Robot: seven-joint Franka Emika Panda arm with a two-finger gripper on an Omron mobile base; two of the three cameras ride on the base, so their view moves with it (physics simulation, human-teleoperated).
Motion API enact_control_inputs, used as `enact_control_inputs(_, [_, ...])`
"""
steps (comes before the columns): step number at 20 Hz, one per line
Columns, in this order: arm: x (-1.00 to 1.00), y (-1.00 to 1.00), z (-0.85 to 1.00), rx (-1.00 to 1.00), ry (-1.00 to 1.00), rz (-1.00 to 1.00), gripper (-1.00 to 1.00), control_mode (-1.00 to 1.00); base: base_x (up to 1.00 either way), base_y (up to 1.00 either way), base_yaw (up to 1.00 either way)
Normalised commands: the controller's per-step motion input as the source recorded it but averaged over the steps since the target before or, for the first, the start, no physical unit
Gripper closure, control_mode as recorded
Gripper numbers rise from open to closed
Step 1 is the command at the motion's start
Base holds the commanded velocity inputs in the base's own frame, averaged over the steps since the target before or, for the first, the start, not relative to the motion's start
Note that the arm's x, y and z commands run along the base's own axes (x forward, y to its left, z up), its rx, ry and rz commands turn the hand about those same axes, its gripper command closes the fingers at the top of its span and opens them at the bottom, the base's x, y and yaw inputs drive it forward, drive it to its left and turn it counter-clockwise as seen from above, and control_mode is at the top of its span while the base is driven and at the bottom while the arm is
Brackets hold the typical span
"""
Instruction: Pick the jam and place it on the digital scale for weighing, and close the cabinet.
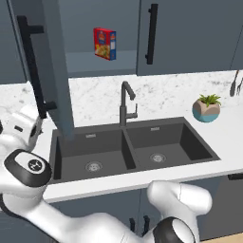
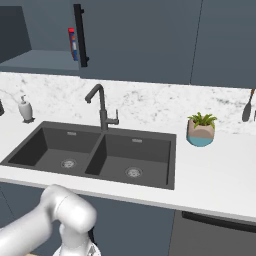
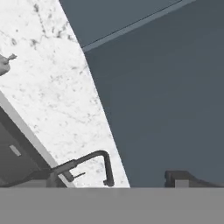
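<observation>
Gripper (image 1: 23, 126), jaws spread and holding nothing, sits at left-centre. You have the open cabinet door (image 1: 59, 71) just right and above it, with its handle (image 1: 32, 66) running vertically.

White counter (image 1: 223, 142) with a dark double sink (image 1: 130, 149) sunk into it, black faucet (image 1: 126, 102) standing at the back edge between the basins. Small potted plant (image 1: 207, 108) sitting right of the sink, soap dispenser (image 2: 25, 108) off to the left. Red-and-yellow carton box (image 1: 105, 43) upright on the open cabinet shelf (image 1: 95, 61) above.
</observation>
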Motion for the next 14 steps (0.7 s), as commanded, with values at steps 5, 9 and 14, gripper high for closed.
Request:
enact_control_inputs(5, [0.67,-0.67,0.54,0.15,0.08,0.09,-1.00,-1.00,0.00,0.00,0.00])
enact_control_inputs(9, [0.67,-0.55,0.62,0.14,0.10,0.10,-1.00,-1.00,0.00,0.00,0.00])
enact_control_inputs(14, [0.70,-0.50,0.51,0.14,0.09,0.11,-1.00,-1.00,0.00,0.00,0.00])
